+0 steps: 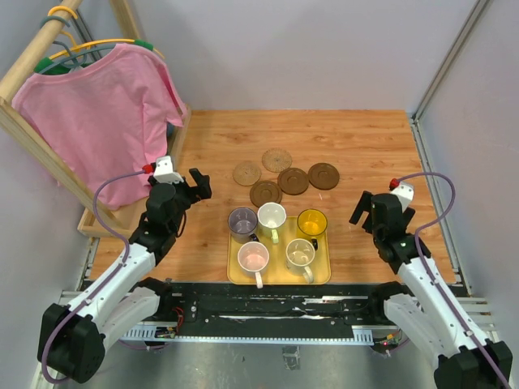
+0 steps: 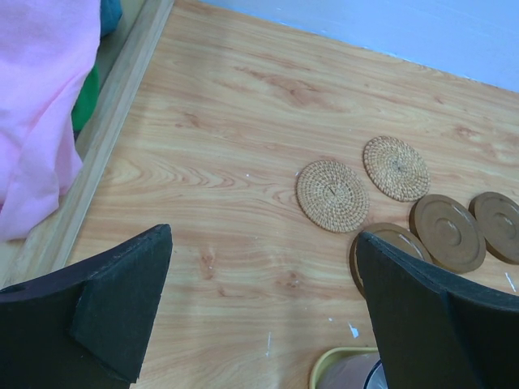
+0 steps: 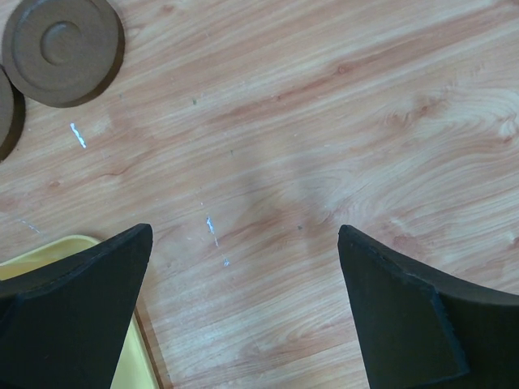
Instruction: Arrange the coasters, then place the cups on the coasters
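From above, shows five thin round coasters (image 1: 293,181), two pale woven and three dark brown, bunched together mid-way up a wood-grain tabletop (image 1: 373,146). Finds five small handled mugs (image 1: 272,216) just nearer the arms: grey-purple, white-greenish and yellow in the far row, pale pink and cream in the near one, all upright in a yellow rectangular tray (image 1: 280,279). Puts the left gripper (image 1: 200,184) left of the tray and the right gripper (image 1: 359,211) right of it, both spread wide and holding nothing, with a pink T-shirt (image 1: 105,113) on a wooden rack (image 1: 24,73) at far left. From the left wrist, frames all five discs near the tip of the right-hand one of two black fingers (image 2: 122,308) parted wide and empty, a tray corner at the bottom edge. From the right wrist, catches equally wide, empty fingers (image 3: 81,308) over the wood, two brown coasters at top left, a tray corner at lower left.
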`<state>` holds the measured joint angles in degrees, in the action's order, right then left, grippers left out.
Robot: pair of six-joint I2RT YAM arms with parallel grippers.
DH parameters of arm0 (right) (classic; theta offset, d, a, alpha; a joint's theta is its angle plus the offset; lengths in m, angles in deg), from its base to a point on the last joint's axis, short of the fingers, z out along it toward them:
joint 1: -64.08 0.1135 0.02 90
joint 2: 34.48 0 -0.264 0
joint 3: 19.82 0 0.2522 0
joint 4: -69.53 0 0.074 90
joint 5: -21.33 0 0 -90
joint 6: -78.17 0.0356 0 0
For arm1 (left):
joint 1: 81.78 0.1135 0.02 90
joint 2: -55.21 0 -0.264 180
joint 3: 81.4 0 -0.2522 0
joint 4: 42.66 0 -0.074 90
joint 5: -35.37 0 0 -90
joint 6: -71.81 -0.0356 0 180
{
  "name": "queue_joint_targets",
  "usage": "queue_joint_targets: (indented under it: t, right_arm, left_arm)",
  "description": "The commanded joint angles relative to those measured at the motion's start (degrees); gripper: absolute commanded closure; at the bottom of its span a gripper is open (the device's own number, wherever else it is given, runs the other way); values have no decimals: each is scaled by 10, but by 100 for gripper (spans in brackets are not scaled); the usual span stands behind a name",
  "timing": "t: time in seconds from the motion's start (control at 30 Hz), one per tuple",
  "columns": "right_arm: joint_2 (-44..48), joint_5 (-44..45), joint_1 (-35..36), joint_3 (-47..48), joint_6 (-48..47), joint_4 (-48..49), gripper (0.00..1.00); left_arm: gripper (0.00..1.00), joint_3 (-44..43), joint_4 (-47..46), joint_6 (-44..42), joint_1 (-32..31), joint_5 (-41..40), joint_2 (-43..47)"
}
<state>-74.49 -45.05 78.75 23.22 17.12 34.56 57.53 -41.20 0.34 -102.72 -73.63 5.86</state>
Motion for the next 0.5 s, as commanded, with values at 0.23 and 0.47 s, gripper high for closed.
queue_joint_targets:
  t: [0.23, 0.47]
  right_arm:
    - [-57, -17, -3, 68, 32, -1, 2]
    - [14, -52, -3, -2, -17, 171, 1]
  left_arm:
    - [0, -2, -20, 8, 3, -8, -18]
    - [0, -4, -19, 6, 2, -12, -20]
